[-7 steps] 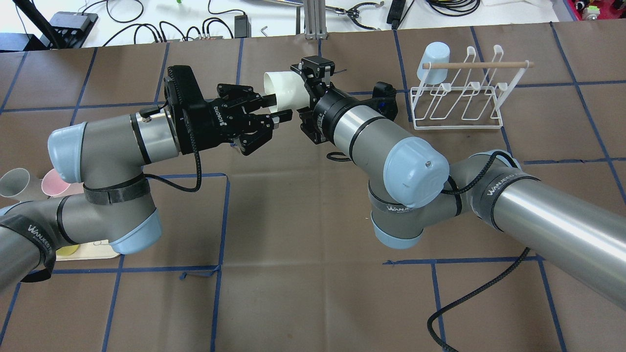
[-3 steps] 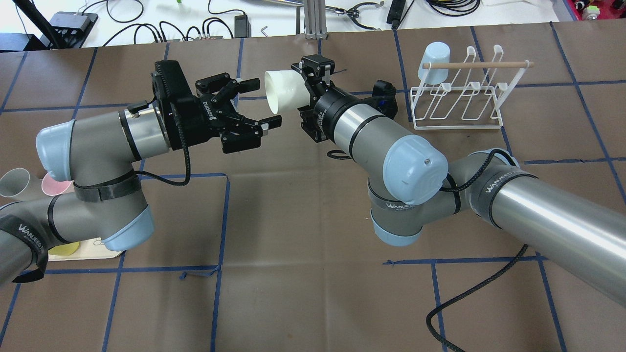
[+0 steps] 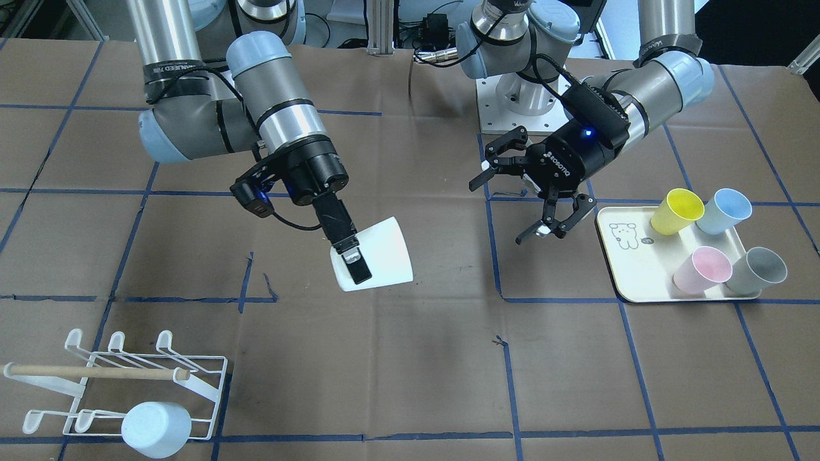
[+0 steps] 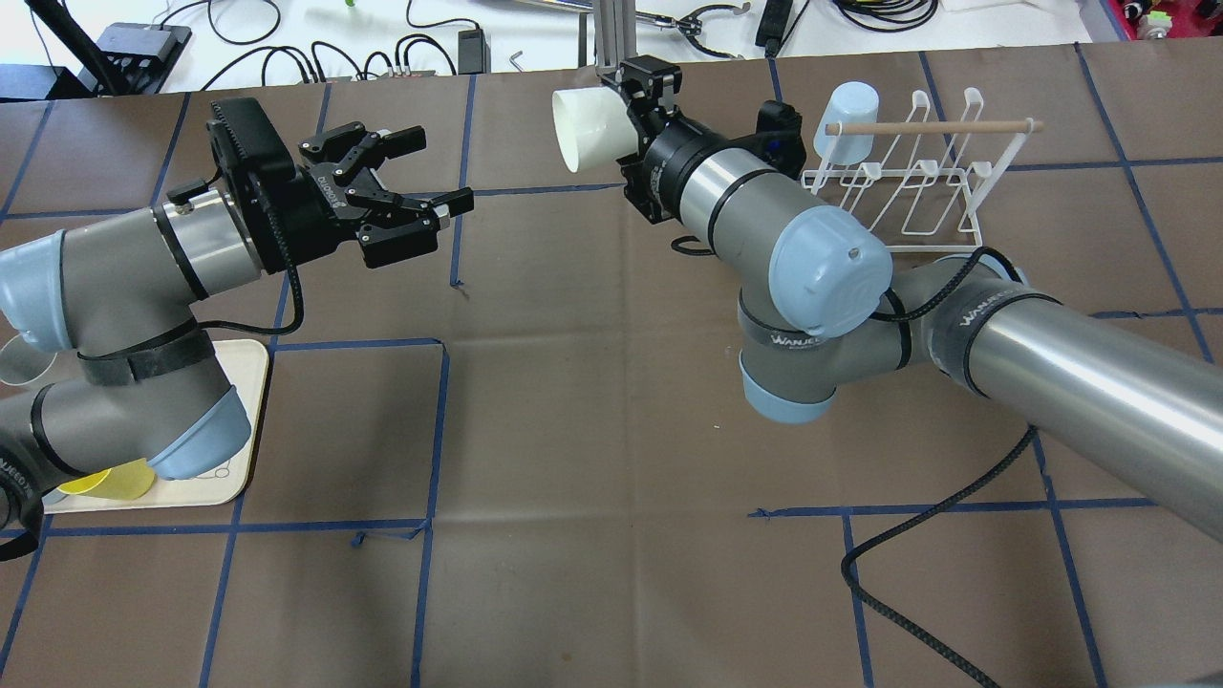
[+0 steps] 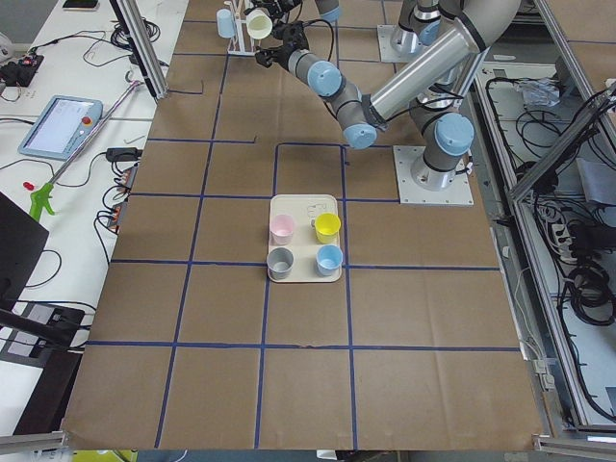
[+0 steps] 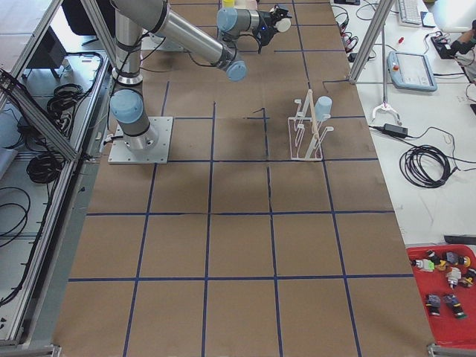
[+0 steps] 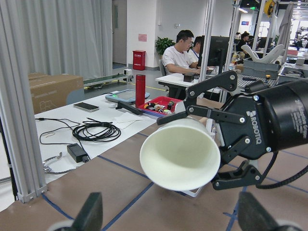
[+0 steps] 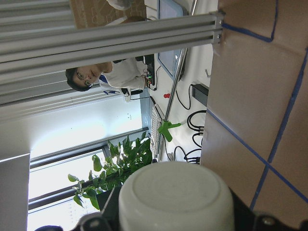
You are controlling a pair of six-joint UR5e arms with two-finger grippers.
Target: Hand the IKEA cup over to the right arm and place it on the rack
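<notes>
Left claw point(image 4: 435, 172) is backing away, spread and empty; right claw point(image 3: 359, 259) is pinching the cup point(image 4: 588, 129), carrying it toward the rack point(image 4: 936, 125) – handover looks done, racking pending

Blue cup point(image 4: 848, 119) occupies rack point(image 4: 936, 125) end; other prongs free.

White cup point(image 3: 378, 256) in black jaws of right gripper point(image 3: 357, 259); left gripper point(image 4: 435, 172) black too, w/ pale lettering. Right arm point(image 4: 726, 191) & left arm point(image 4: 115, 258) silver-grey, pale-blue joint caps. Table point(image 4: 592, 382) brown, blue tape grid. Rack point(image 4: 893, 250) past right jaws: white wire, light-wood dowel point(image 4: 936, 125), pale-blue cup point(image 4: 846, 119). Tray point(image 3: 631, 269) by left jaws: cream, bear drawing; yellow cup point(image 3: 676, 211), light-blue cup point(image 3: 724, 210), pink cup point(image 3: 701, 267), grey cup point(image 3: 759, 269).
</notes>
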